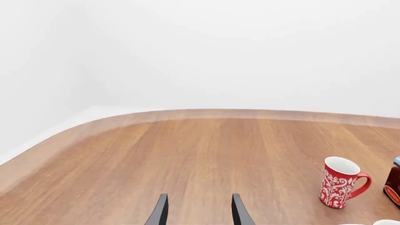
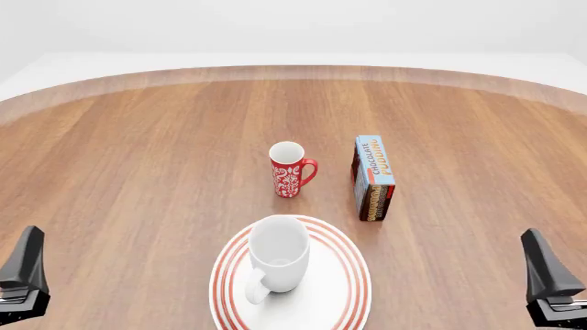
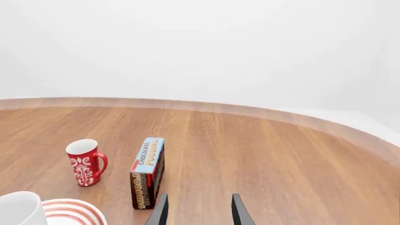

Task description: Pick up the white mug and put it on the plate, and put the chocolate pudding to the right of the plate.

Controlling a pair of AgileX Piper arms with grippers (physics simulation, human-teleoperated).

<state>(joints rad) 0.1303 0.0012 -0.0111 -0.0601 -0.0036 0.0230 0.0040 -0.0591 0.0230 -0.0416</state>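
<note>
White mug sits upright on the plate; chocolate pudding lies behind the plate. Both grippers gape, empty. Wood desk, white surroundings.

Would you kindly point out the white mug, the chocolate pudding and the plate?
white mug (image 2: 279,249), front view, on its inner wall.
chocolate pudding (image 2: 375,162), front view, on its light-blue face.
plate (image 2: 344,280), front view, on its ringed rim.

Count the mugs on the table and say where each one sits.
2. The white mug stands on the plate, nearest the arms. The red mug stands on the table beyond the plate, left of the pudding. None looks hidden.
</note>
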